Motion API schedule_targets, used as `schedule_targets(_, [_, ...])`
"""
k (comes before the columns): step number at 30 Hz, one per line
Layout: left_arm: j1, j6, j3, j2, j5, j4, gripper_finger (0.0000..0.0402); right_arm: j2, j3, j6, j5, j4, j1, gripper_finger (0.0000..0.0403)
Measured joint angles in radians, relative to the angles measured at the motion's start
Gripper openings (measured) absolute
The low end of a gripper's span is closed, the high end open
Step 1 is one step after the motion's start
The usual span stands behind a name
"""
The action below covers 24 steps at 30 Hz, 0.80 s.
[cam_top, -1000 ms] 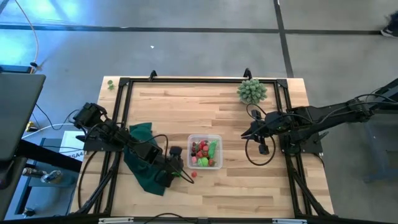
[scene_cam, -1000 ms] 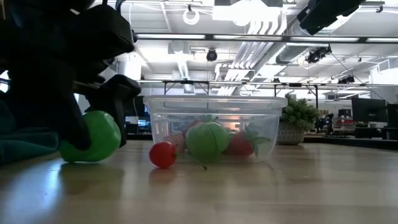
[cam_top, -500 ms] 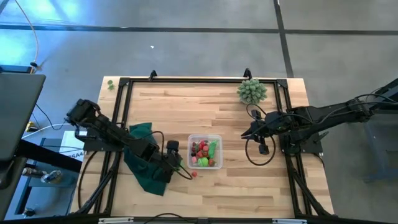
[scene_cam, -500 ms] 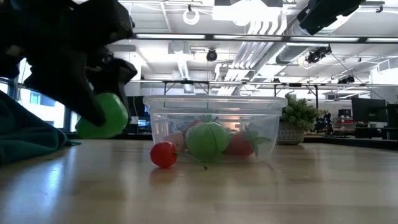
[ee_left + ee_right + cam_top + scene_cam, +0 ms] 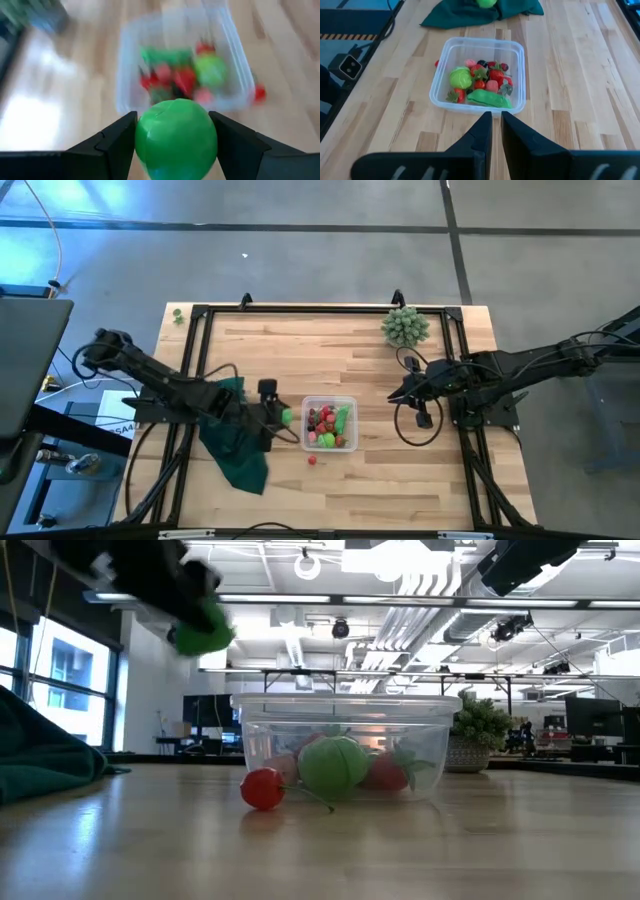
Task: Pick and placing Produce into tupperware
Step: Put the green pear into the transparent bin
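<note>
1. Lifting up off the wooden table (image 5: 400, 380), the left gripper (image 5: 175, 131) is now carrying a round bright green toy fruit (image 5: 176, 131) that was down on the wood a moment ago. Its jaws are standing wide, pressing the ball on both sides.
2. Sitting alone on the table is a tiny red toy berry (image 5: 262, 788), just beside the small clear plastic tupperware box (image 5: 348, 404).
3. The ball is hanging near the box's left side, so dropping it in is probably coming next.
4. Farther off, the right gripper (image 5: 495, 125) is waiting past the box with jaws closed and holding nothing.
</note>
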<state>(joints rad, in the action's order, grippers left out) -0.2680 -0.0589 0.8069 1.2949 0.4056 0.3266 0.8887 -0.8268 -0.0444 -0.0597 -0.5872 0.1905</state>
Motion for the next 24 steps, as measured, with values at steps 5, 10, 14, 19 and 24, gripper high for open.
schedule_targets(5, [0.069, 0.164, 0.145, 0.023, -0.013, 0.016, 0.0227, 0.0, 0.0, 0.0, 0.0, -0.005, 0.0, 0.003])
schedule_targets(10, [0.136, 0.293, 0.321, 0.115, -0.092, 0.088, 0.0227, 0.0, 0.0, 0.0, 0.0, 0.0, 0.0, 0.003])
schedule_targets(14, [0.17, 0.351, 0.445, 0.241, -0.175, 0.154, 0.0227, 0.0, 0.0, 0.0, 0.0, -0.006, 0.0, 0.003])
schedule_targets(19, [0.186, 0.381, 0.525, 0.404, -0.276, 0.175, 0.0227, 0.0, 0.0, 0.0, 0.0, -0.005, 0.0, 0.003])
schedule_targets(24, [0.204, 0.394, 0.545, 0.534, -0.382, 0.125, 0.0227, 0.0, 0.0, 0.0, 0.0, -0.008, 0.0, 0.003])
